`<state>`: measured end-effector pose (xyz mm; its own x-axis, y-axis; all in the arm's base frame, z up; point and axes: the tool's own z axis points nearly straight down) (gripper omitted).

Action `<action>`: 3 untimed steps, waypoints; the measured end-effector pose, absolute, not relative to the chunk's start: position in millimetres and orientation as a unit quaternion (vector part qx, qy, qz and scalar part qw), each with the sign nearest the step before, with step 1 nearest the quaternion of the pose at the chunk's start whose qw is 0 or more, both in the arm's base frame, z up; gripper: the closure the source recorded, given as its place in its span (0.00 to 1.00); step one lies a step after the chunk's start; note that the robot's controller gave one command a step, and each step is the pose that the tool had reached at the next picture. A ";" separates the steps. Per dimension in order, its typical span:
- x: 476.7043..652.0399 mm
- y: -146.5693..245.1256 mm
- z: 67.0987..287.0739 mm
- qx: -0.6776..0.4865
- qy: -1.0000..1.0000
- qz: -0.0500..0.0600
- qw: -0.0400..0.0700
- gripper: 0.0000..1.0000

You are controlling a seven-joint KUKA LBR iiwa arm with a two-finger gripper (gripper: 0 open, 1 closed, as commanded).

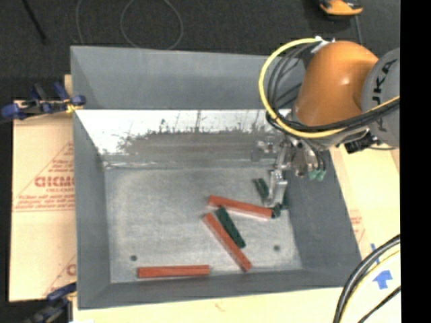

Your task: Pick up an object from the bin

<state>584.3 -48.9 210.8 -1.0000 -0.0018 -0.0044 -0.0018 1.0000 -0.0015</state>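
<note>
My gripper (269, 197) hangs low in the right half of the bin, just over the right end of an orange-red flat stick (239, 208). Its two dark fingertips stand apart, one up-left of the stick's end and one close to that end, so it is open with nothing gripped. A short dark green stick (231, 227) lies just below, resting alongside a second, longer orange-red stick (229, 243) that runs diagonally down to the right.
A third orange-red stick (173, 271) lies flat near the bin's front wall at the lower left. The arm's orange cover and cables hang above the bin's right rim. The bin's right wall slopes close beside the gripper.
</note>
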 end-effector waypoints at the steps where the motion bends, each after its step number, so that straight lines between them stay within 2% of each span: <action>1: 579.7 -55.6 66.5 -0.059 0.998 0.000 -0.001 0.00; 2: 582.1 -55.6 71.6 -0.059 0.998 -0.001 0.003 1.00; 3: 561.4 -42.2 158.3 -0.185 0.983 -0.001 0.004 1.00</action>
